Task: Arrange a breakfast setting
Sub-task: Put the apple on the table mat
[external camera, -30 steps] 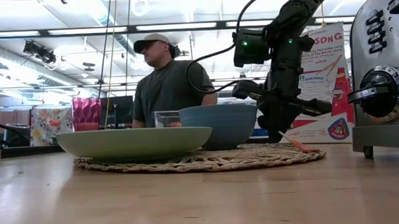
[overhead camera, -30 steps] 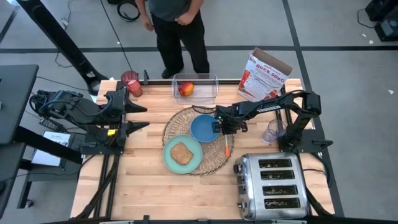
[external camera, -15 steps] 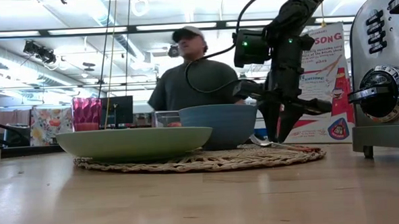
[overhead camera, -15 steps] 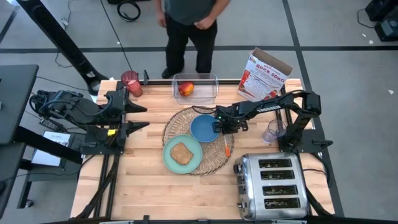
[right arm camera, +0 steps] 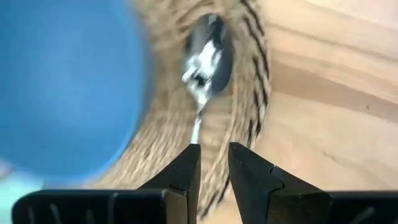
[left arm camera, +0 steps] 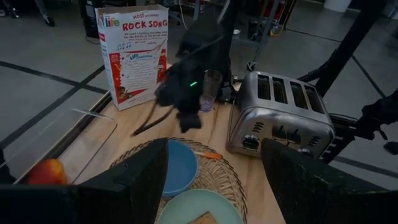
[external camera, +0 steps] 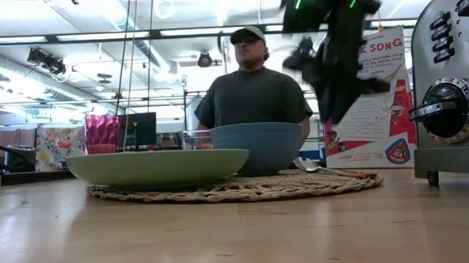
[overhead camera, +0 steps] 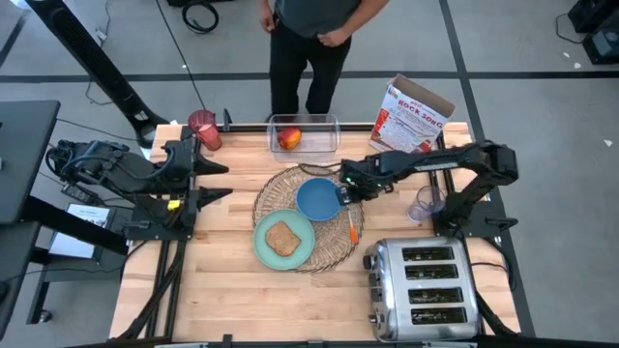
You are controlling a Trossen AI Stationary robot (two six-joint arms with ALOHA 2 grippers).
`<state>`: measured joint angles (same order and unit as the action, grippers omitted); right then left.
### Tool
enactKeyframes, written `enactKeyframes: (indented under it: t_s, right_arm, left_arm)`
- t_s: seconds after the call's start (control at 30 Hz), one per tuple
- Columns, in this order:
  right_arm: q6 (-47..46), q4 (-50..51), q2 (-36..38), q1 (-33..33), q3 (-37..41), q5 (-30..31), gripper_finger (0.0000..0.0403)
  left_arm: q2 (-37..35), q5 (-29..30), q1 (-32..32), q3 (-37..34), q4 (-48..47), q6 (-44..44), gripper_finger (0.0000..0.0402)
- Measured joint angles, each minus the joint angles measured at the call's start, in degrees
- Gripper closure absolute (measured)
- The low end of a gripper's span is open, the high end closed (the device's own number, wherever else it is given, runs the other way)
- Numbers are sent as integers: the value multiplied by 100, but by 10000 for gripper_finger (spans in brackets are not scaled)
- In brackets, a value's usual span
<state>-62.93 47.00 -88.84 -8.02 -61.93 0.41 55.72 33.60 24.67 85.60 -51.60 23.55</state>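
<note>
At the table's left edge the left gripper [overhead camera: 215, 182] waits with its fingers spread wide and nothing between them, the red translucent cup [overhead camera: 203, 127] near it at the far left corner. The wicker placemat [overhead camera: 308, 218] lies mid-table carrying the mint-green plate [overhead camera: 283, 239] with a toast slice [overhead camera: 281, 237], the blue bowl [overhead camera: 318, 199] and, along its right edge, the orange-handled utensil [overhead camera: 353, 223]. The apple [overhead camera: 289, 137] sits in a clear tub [overhead camera: 303, 134] at the far edge. The right gripper [overhead camera: 344, 188] hangs just above the utensil's spoon end, fingers a narrow gap apart, empty. The utensil looks light, stiff and slick, lying flat; its orange handle seems the surest hold. The toaster [overhead camera: 423, 288] fills the near right corner.
</note>
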Motion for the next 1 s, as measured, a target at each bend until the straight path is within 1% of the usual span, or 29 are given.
enactKeyframes:
  t_s: [0.07,0.13,0.23,0.33,0.5,0.6,0.7,0.83,1.0]
  right_arm:
    - [94,8,360,262,0,354,312]
    - [445,-204,731,505,0,711,312]
    - [1115,-618,1250,768,0,1176,312]
    - [1965,-1301,1746,929,-1,1474,312]
    - [2852,-2418,2417,986,-1,1965,312]
    - [3248,-2914,2721,893,-2,2027,310]
    - [3524,-3210,2968,802,-2,1890,304]
    - [3704,-3179,3206,735,-2,1745,296]
    - [4028,-3184,3412,718,-2,1643,293]
  left_arm:
    - [1,180,-5,0,-5,114,139]
    - [2,432,-102,0,-51,299,139]
    - [69,366,-584,0,-80,318,139]
    - [273,-66,-1362,0,-78,299,139]
    - [854,-1256,-2647,0,-2,94,139]
    - [1387,-1741,-3294,0,194,-165,139]
    - [1936,-2123,-3901,0,420,-283,139]
    - [2645,-2613,-4582,0,626,-438,141]
    - [3452,-3029,-5183,0,694,-660,162]
